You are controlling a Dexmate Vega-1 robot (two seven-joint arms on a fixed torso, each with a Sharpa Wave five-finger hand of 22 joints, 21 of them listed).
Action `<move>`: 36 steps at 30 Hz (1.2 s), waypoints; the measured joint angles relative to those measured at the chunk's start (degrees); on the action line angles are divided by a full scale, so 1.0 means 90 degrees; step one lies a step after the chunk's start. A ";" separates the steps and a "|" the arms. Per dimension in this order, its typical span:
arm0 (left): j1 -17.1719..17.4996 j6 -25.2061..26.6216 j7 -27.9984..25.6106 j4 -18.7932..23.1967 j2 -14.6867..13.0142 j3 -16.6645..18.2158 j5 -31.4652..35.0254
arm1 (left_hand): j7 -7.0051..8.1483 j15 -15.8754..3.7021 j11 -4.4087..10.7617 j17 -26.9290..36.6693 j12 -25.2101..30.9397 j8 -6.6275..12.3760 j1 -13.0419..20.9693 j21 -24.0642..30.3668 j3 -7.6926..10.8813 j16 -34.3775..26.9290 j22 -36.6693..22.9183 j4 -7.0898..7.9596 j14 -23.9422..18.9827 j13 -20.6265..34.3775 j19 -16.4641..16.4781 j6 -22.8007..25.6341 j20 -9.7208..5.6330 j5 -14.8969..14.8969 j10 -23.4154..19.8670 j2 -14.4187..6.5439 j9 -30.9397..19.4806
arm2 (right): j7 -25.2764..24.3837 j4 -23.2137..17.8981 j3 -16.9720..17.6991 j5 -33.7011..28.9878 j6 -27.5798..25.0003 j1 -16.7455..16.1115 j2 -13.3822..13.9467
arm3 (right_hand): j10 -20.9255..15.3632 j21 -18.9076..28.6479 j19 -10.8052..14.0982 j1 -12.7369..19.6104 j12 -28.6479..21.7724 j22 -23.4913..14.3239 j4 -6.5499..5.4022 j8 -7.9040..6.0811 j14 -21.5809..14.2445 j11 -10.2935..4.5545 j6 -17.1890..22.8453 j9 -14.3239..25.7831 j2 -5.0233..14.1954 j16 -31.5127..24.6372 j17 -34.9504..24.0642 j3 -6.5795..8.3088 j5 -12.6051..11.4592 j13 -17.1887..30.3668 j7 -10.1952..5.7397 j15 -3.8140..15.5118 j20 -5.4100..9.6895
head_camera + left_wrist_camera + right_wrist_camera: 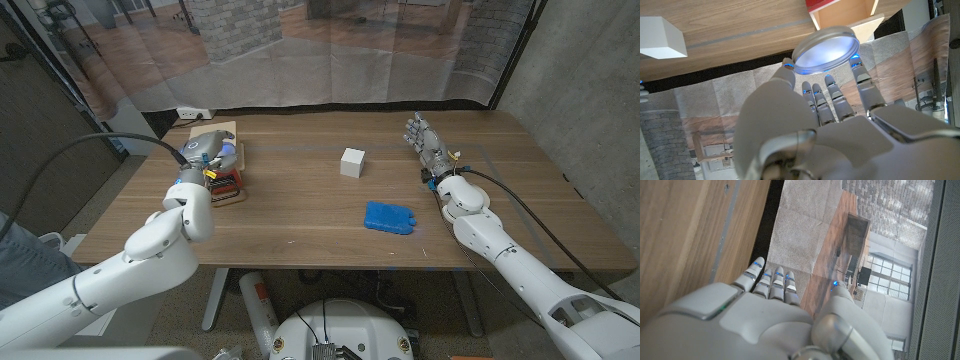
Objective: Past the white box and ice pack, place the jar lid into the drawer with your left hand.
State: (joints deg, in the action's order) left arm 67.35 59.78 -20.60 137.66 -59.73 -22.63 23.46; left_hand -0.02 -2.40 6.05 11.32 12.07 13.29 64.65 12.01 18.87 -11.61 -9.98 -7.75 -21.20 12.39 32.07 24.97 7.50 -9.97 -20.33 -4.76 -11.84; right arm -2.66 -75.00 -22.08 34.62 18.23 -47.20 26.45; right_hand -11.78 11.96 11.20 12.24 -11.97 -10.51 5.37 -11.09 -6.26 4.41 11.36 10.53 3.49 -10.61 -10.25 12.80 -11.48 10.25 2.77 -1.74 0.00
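You're holding the lid [826,50] in your left hand [203,156], fingertips [788,64] pinching its rim, the rest of the fingers curled up behind it. The hand is hovering right over the drawer [226,178], which is sitting at the table's [300,215] left end; in the left wrist view the open drawer's wooden inside and a red front are lying just beyond the lid. So the carry is looking done: the box [351,161] and the ice pack [389,217] are both lying well to the right of the drawer, mid-table, box farther back, pack nearer the front edge. What's left, as I judge it: lowering the lid into the drawer and letting go.

Your right hand [426,142] is held level with fingers spread, holding nothing, far right of the drawer near the table's back edge.

The table is brown wood planks. Behind it a printed backdrop is hanging, showing brick and wood flooring.
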 measured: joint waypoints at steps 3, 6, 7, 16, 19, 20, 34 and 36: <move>-0.0011 0.0026 -0.0046 -0.0042 -0.0043 0.0005 -0.0055 | 0.0003 0.0000 0.0000 0.0000 0.0000 0.0000 0.0000 -0.0009 0.0000 0.0000 0.0000 0.0000 0.0000 0.0000 0.0000 0.0002 0.0000 0.0000 0.0000 0.0000 0.0000 | -0.0012 -0.0008 -0.0013 -0.0012 -0.0027 0.0013 -0.0003 | 0.0000 0.0000 0.0000 0.0000 0.0000 0.0000 0.0000 0.0000 -0.0023 0.0000 0.0000 0.0000 0.0000 0.0000 0.0000 0.0000 0.0000 0.0000 0.0000 0.0023 0.0000; -0.0036 0.0043 -0.0095 -0.0090 -0.0076 0.0012 -0.0116 | 0.0003 0.0000 0.0000 0.0000 0.0000 0.0000 0.0000 -0.0010 0.0000 0.0000 0.0000 0.0000 0.0000 0.0000 0.0000 0.0003 0.0000 0.0000 0.0000 0.0000 0.0000 | -0.0016 -0.0010 -0.0028 -0.0022 -0.0046 0.0034 -0.0008 | 0.0000 0.0000 0.0000 0.0000 0.0000 0.0000 0.0000 0.0000 -0.0023 0.0000 0.0000 0.0000 0.0000 0.0000 0.0000 0.0000 0.0000 0.0000 0.0000 0.0023 0.0000; -0.0048 0.0045 -0.0098 -0.0105 -0.0087 0.0012 -0.0121 | 0.0003 0.0000 0.0000 0.0000 0.0000 0.0000 0.0000 -0.0010 0.0000 0.0000 0.0001 0.0000 0.0000 0.0000 0.0000 0.0002 0.0000 0.0000 0.0000 0.0000 0.0000 | -0.0018 -0.0010 -0.0034 -0.0031 -0.0063 0.0040 -0.0009 | 0.0000 0.0000 0.0000 0.0000 0.0000 0.0000 0.0000 0.0000 -0.0023 0.0000 0.0000 0.0000 0.0000 0.0000 0.0000 0.0000 0.0000 0.0000 0.0000 0.0023 0.0000; -0.0222 0.0065 -0.0162 -0.0295 -0.0166 -0.0048 -0.0231 | 0.0036 0.0000 -0.0001 0.0000 0.0001 0.0000 0.0000 -0.0011 0.0000 0.0000 -0.0005 0.0000 0.0000 0.0000 0.0000 0.0036 0.0001 0.0000 0.0000 0.0000 0.0000 | -0.0018 0.0015 -0.0082 -0.0074 -0.0114 0.0105 -0.0038 | 0.0000 0.0000 0.0000 0.0000 0.0000 0.0000 0.0000 0.0000 -0.0023 0.0000 0.0000 0.0000 0.0000 0.0000 0.0000 0.0000 0.0000 0.0000 0.0000 0.0023 0.0000; -0.0271 0.0049 -0.0204 -0.0360 -0.0178 -0.0074 -0.0296 | 0.0037 0.0000 0.0033 0.0000 0.0001 0.0000 0.0000 -0.0012 0.0000 0.0000 -0.0005 0.0000 0.0000 0.0000 -0.0011 0.0037 0.0011 0.0000 -0.0035 0.0000 0.0000 | -0.0018 0.0040 -0.0106 -0.0081 -0.0126 0.0141 -0.0058 | 0.0000 0.0000 0.0000 0.0000 0.0000 0.0000 0.0000 0.0000 -0.0023 0.0000 0.0000 0.0000 0.0000 0.0000 0.0000 0.0000 0.0000 0.0000 0.0000 0.0023 0.0000; -0.0279 0.0039 -0.0211 -0.0376 -0.0185 -0.0078 -0.0304 | 0.0022 0.0000 0.0032 0.0000 0.0001 0.0000 0.0000 -0.0012 0.0000 0.0000 -0.0005 0.0000 0.0000 0.0000 -0.0011 0.0052 0.0011 0.0000 -0.0035 0.0000 0.0000 | -0.0018 0.0041 -0.0110 -0.0081 -0.0127 0.0141 -0.0060 | 0.0000 0.0000 0.0000 0.0000 0.0000 0.0000 0.0000 0.0000 -0.0023 0.0000 0.0000 0.0000 0.0000 0.0000 0.0000 0.0000 0.0000 0.0000 0.0000 0.0023 0.0000; -0.0340 -0.0223 -0.0388 -0.0658 -0.0239 -0.0019 -0.0463 | 0.0060 -0.0024 0.0066 0.0000 0.0001 0.0000 -0.0001 -0.0018 0.0000 0.0000 -0.0004 0.0000 -0.0024 0.0000 -0.0011 0.0128 0.0012 0.0000 -0.0071 0.0001 0.0000 | -0.0061 -0.0018 -0.0127 -0.0100 -0.0226 0.0142 -0.0039 | 0.0000 0.0000 0.0000 0.0000 0.0000 0.0000 0.0000 0.0000 -0.0022 0.0000 0.0000 0.0000 0.0000 0.0000 0.0000 0.0000 0.0000 0.0000 0.0000 0.0023 0.0000; -0.0360 -0.0257 -0.0399 -0.0703 -0.0239 -0.0005 -0.0486 | 0.0082 -0.0024 0.0071 0.0000 0.0001 0.0000 -0.0001 -0.0018 0.0000 0.0000 -0.0004 0.0000 -0.0024 0.0000 -0.0012 0.0150 0.0012 0.0000 -0.0076 0.0001 0.0000 | -0.0066 -0.0033 -0.0127 -0.0102 -0.0242 0.0138 -0.0031 | 0.0000 0.0000 0.0000 0.0000 0.0000 0.0000 0.0000 0.0000 -0.0022 0.0000 0.0000 0.0000 0.0000 0.0000 0.0000 0.0000 0.0000 0.0000 0.0000 0.0023 0.0000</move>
State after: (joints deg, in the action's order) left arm 64.11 57.47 -24.19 131.33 -61.88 -22.67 19.09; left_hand 0.72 -2.61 6.69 11.32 12.08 13.29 64.64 11.84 18.87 -11.62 -10.01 -7.75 -21.42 12.39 31.97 26.32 7.61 -9.96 -21.02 -4.75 -11.84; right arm -3.25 -75.29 -23.22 33.71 16.06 -45.95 26.17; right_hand -11.77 11.96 11.20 12.24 -11.97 -10.51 5.36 -11.09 -6.46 4.41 11.36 10.52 3.49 -10.61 -10.25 12.81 -11.48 10.25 2.77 -1.53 0.00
